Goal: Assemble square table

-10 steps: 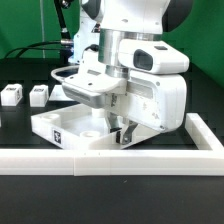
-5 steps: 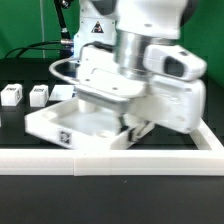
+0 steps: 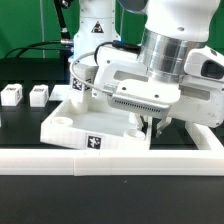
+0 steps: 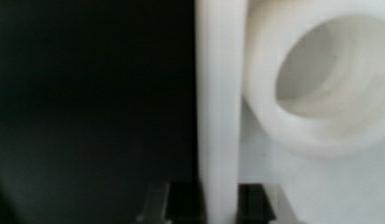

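The white square tabletop (image 3: 72,127) lies tilted on the black table, with round corner sockets and a black-white tag on its front edge. My gripper (image 3: 151,124) is shut on the slab's edge at the exterior view's right, largely hidden behind the arm's hand. In the wrist view the slab's thin edge (image 4: 221,90) runs between my gripper's (image 4: 217,205) dark fingers (image 4: 176,203), with a round socket (image 4: 331,85) beside it. Two small white block legs (image 3: 12,96) (image 3: 39,95) stand at the exterior view's left.
The long white L-shaped rail (image 3: 110,161) runs along the front and up the exterior view's right side, close to the slab. The arm's white body (image 3: 165,60) fills the upper right. Cables hang behind.
The arm has swung toward the exterior view's right, and the gripped tabletop has turned and shifted with it, its tagged edge now facing the front rail. The legs have not moved.
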